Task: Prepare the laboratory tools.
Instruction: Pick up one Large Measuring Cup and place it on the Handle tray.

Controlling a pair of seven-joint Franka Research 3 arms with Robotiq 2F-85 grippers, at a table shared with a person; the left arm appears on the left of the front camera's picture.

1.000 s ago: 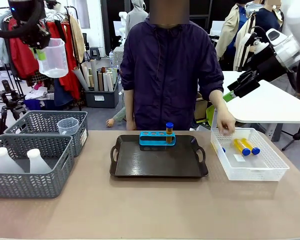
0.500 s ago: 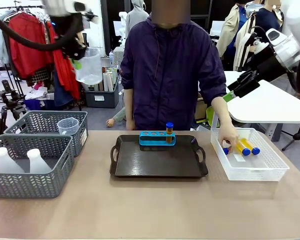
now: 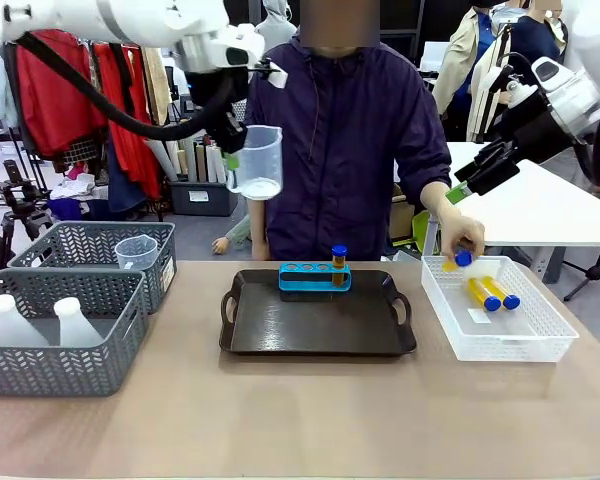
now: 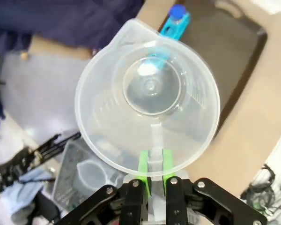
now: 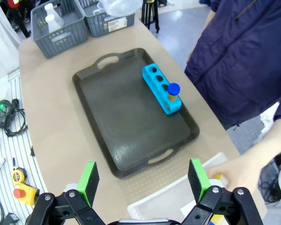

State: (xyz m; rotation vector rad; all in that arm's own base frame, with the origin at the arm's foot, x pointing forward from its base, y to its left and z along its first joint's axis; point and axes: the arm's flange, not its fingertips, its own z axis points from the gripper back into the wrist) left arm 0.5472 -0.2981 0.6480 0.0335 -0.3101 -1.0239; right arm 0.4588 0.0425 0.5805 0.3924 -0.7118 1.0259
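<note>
1. Beaker of clear plastic, with a handle and a spout, hangs high in the air. It is in front of the person's chest, in line with the left end of the black tray.
2. The left claw is clamped on the beaker's handle, a green pad pressed to either side of it.
3. The right claw hovers raised at the right, beyond the person's arm. Its jaws are spread wide with nothing between them.
4. The person's hand holds a yellow tube with a blue cap just above the white mesh basket. Two more tubes lie side by side in it.
5. Another tube stands upright in the right-end hole of the blue rack, which sits at the far side of the tray.
6. On the left of the surface, two white conical flasks stand in the near grey basket. A second beaker sits in the far grey basket.
</note>
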